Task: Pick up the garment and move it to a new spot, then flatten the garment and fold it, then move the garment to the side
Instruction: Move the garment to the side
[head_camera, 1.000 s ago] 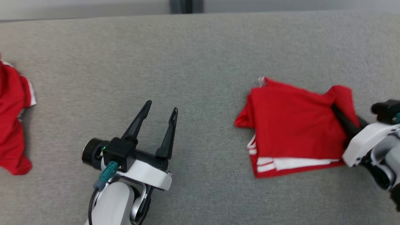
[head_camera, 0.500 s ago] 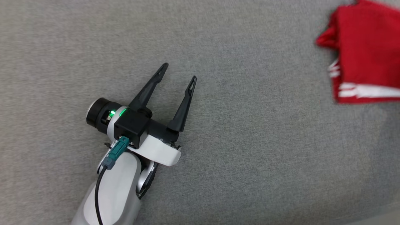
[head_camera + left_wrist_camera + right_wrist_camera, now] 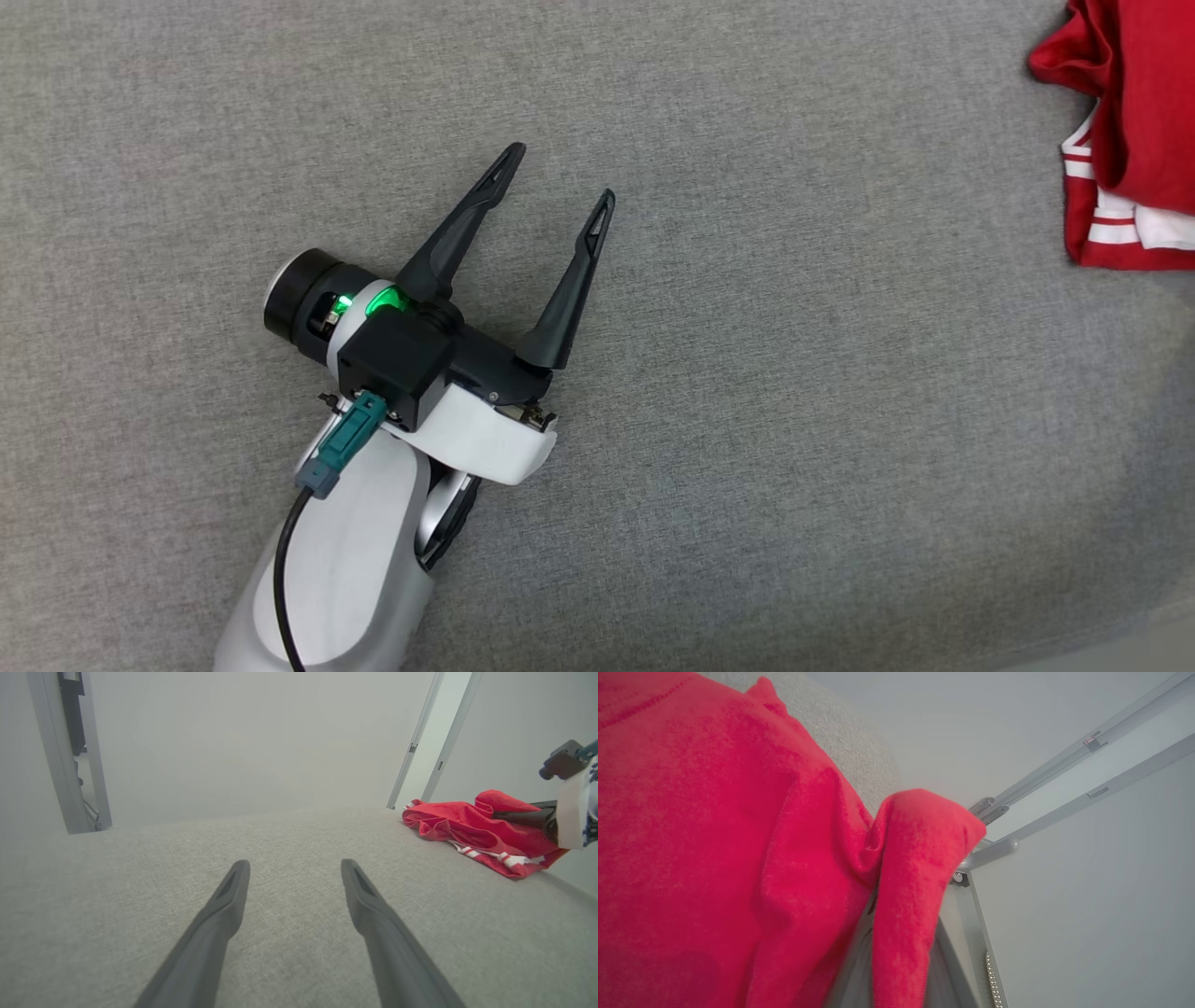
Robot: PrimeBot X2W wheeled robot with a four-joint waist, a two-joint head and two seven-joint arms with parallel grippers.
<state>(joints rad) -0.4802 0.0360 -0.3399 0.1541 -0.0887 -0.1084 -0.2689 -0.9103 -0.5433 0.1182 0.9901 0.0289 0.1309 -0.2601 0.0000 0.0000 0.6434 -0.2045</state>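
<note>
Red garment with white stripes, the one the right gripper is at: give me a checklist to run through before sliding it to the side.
1. Right gripper shut on the red white-striped fabric garment: ok.
2. Garment lying on the grey woven surface: ok.
3. Fold neat: not ok, top layer bunched near the grip.
4. Left gripper open, empty, apart from the garment: ok.
5. Room beyond the garment's far side: cannot tell, head view cuts it off.
</note>
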